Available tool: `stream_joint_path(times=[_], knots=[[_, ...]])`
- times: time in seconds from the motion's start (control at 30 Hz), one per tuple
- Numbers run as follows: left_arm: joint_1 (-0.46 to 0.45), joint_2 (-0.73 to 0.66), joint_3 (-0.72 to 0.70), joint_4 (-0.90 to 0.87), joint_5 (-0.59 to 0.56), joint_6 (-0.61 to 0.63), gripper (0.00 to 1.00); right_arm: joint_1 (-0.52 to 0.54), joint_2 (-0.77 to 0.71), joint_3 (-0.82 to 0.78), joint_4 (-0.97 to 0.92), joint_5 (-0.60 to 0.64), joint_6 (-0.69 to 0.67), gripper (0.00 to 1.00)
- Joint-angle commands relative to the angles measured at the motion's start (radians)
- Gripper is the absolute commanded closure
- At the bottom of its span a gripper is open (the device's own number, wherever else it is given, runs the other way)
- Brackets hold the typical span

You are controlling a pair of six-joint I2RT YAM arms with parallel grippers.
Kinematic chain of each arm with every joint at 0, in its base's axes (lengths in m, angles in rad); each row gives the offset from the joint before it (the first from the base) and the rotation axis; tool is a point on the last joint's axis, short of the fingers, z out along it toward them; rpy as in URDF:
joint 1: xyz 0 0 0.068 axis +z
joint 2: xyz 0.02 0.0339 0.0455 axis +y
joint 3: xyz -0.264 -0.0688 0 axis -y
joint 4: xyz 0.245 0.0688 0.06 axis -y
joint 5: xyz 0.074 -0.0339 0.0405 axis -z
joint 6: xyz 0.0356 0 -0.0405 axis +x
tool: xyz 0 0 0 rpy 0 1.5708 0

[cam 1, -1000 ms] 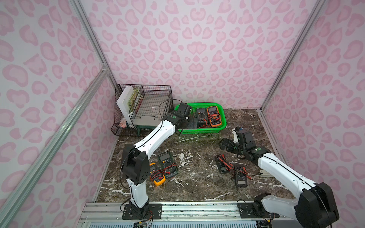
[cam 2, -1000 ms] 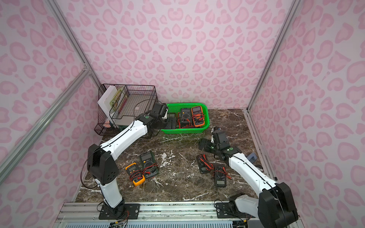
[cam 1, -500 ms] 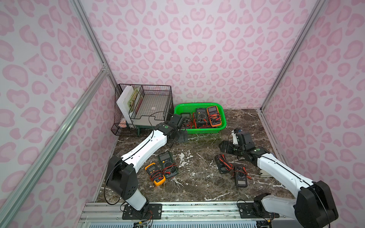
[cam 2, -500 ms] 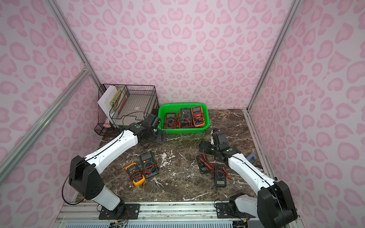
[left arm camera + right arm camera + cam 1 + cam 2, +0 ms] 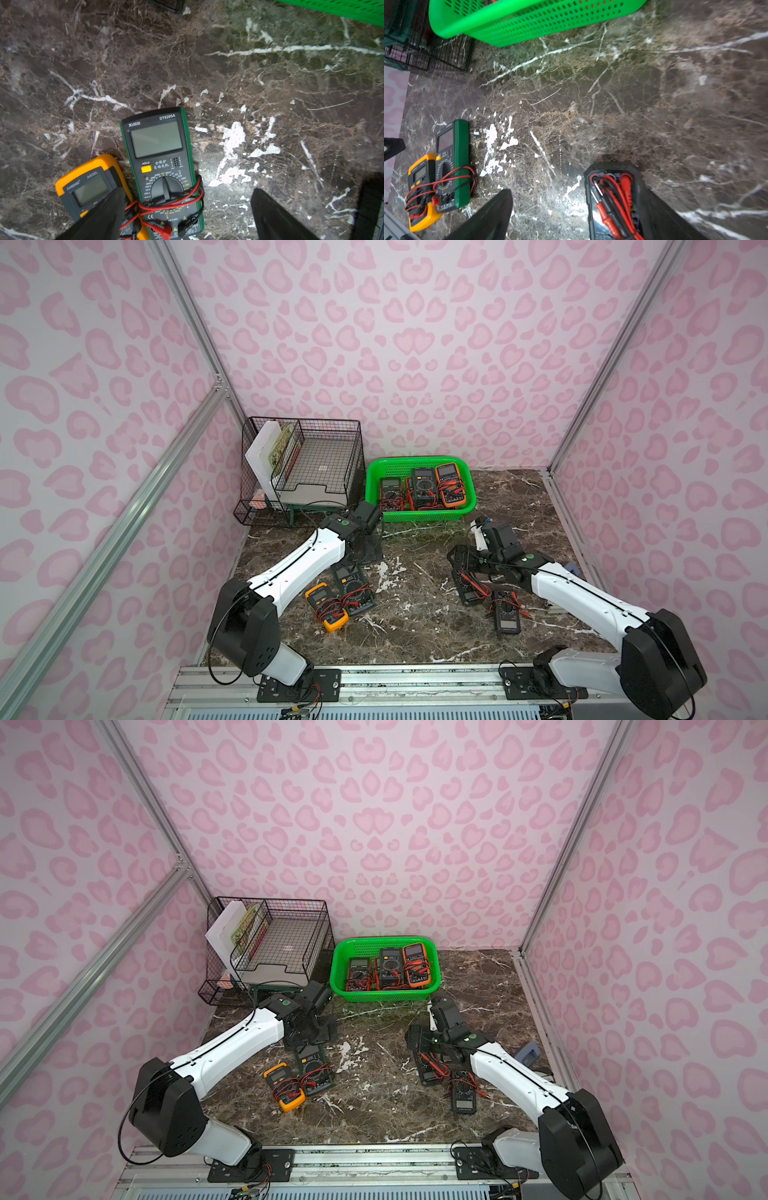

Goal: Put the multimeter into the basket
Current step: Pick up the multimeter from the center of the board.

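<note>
Since my left gripper (image 5: 187, 189) has drawn back from the basket (image 5: 419, 514), now holding three multimeters (image 5: 424, 485), I am hanging it wide open and empty over the green multimeter (image 5: 158, 145) on the table (image 5: 415, 639), my right gripper (image 5: 576, 190) gaping empty above a dark multimeter (image 5: 610, 197).

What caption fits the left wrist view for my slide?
Open left hand near green multimeter and orange multimeter on marble table.

The tabletop (image 5: 415, 635) is viewed from high at 6 o'clock in both top views; the green multimeter (image 5: 162, 166) is shared by the close, downward wrist views.
</note>
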Motion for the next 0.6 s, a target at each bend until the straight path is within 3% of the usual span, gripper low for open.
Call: stream_joint_path(times=[0.0,0.07,0.57], knots=[[0.0,-0.012,-0.032,-0.027,0.011,-0.052,0.02,0.05,0.028,0.02,0.02,0.036,0.017,0.01],[0.001,-0.003,-0.036,-0.066,-0.007,-0.109,0.01,0.076,0.046,0.024,0.028,0.037,0.022,0.01],[0.003,0.012,-0.143,0.008,0.018,-0.087,0.01,0.156,0.094,0.059,0.024,0.061,0.023,0.01]])
